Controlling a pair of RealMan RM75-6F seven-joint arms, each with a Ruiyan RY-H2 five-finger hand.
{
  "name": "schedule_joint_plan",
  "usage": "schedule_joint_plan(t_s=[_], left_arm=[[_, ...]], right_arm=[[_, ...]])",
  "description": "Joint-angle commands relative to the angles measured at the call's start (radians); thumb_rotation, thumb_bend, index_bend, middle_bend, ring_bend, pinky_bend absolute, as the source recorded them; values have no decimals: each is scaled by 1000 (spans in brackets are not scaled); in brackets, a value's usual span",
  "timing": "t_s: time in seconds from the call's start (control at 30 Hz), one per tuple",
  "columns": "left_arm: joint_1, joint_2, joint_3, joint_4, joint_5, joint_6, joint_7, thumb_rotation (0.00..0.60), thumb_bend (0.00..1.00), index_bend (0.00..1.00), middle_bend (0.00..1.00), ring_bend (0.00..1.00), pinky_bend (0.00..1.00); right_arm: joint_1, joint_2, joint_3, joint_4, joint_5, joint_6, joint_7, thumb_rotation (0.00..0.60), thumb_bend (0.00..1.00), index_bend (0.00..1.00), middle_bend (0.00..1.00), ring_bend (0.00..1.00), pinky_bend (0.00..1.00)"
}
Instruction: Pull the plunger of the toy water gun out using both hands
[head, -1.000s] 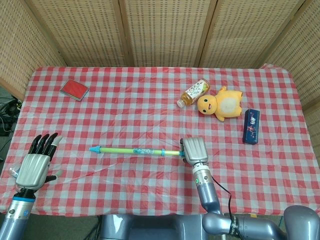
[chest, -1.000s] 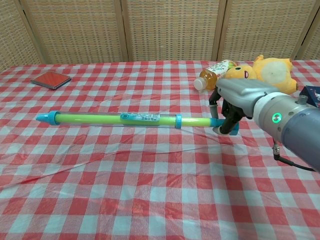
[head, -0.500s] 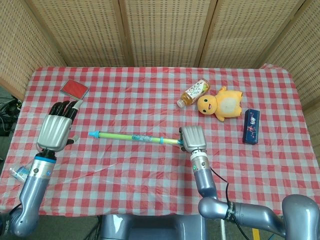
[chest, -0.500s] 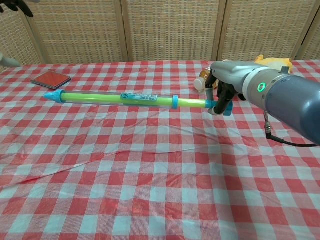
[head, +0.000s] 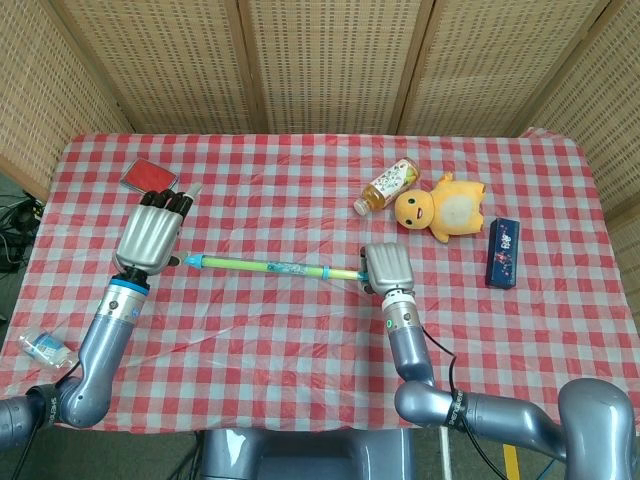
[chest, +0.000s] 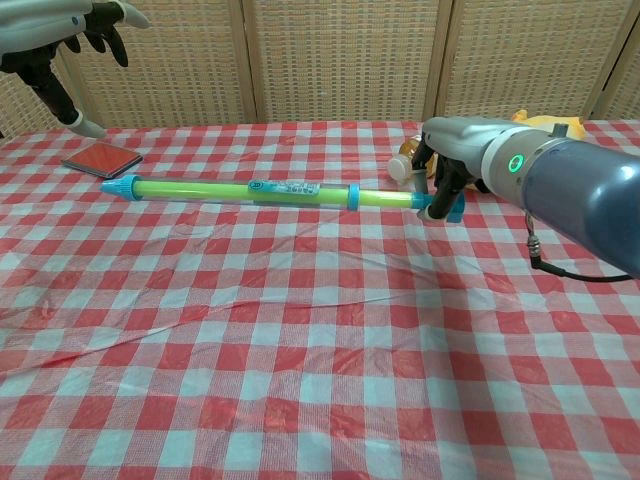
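The long green-and-blue plastic toy water gun is lying crosswise, its plunger end gripped by the right robot hand. The left robot hand, fingers apart and holding nothing, is hovering just beside the blue nozzle tip, nearer the barrel it needs to grasp.

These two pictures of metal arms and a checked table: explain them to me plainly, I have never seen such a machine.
This is a robot with two arms, each ending in a mechanical hand. Both pictures come from its own cameras at one moment: the head view looks down on the table, the chest view looks across it from low down.

The right hand grips the blue handle end of a long green and blue toy water gun, held above the red and white checked tablecloth. The left hand hangs open near the gun's blue tip, holding nothing.

Lying on the cloth are a flat red case, a small bottle of amber drink on its side, a yellow plush toy and a dark blue box. A small clear bottle lies at the near left edge.
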Motion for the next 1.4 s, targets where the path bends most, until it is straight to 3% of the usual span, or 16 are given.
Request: schedule_joint_plan(t_s=[0.03, 0.13, 0.23, 0.37, 0.5, 0.6, 0.8, 1.03, 1.17, 1.4], left_arm=[[-25, -9, 10, 13, -29, -13, 15, 600, 130, 64, 107, 125, 169], [-41, -9, 23, 8, -52, -17, 27, 600, 134, 59, 10, 17, 59], [-55, -5, 35, -5, -73, -21, 33, 600, 175, 53, 43, 16, 46], [-76, 2, 50, -21, -110, -34, 38, 600, 243, 57, 313, 227, 261], [-95, 11, 62, -31, -129, -43, 26, 600, 250, 66, 570, 442, 448], [-103, 18, 68, -38, -138, -47, 9, 600, 250, 101, 704, 561, 544], [-125, 37, 76, -54, -184, -71, -21, 600, 260, 223, 853, 708, 652], [-164, 78, 86, -103, -303, -133, -49, 600, 277, 301, 910, 768, 696], [-187, 83, 102, -109, -337, -122, -37, 600, 278, 289, 910, 768, 697], [-217, 77, 128, -116, -376, -93, -38, 600, 276, 359, 910, 768, 696]], right_arm=[[6, 3, -3, 3, 3, 1, 6, 600, 501, 772, 1000, 1000, 793], [12, 7, -7, 4, 8, 3, 15, 600, 501, 776, 1000, 1000, 793], [16, 11, -13, 4, 12, 4, 24, 600, 501, 781, 1000, 1000, 793], [20, 15, -24, 4, 10, 8, 38, 600, 500, 784, 1000, 1000, 793], [23, 19, -33, 0, 10, 14, 49, 600, 501, 786, 1000, 1000, 793], [25, 23, -38, -2, 12, 18, 54, 600, 501, 787, 1000, 1000, 793], [29, 30, -46, -2, 17, 20, 65, 600, 501, 787, 1000, 1000, 793], [31, 35, -55, 4, 24, 15, 80, 600, 501, 790, 1000, 1000, 793], [32, 39, -60, 3, 24, 17, 88, 600, 502, 794, 1000, 1000, 793], [29, 48, -66, -6, 23, 20, 108, 600, 501, 795, 1000, 1000, 793]])
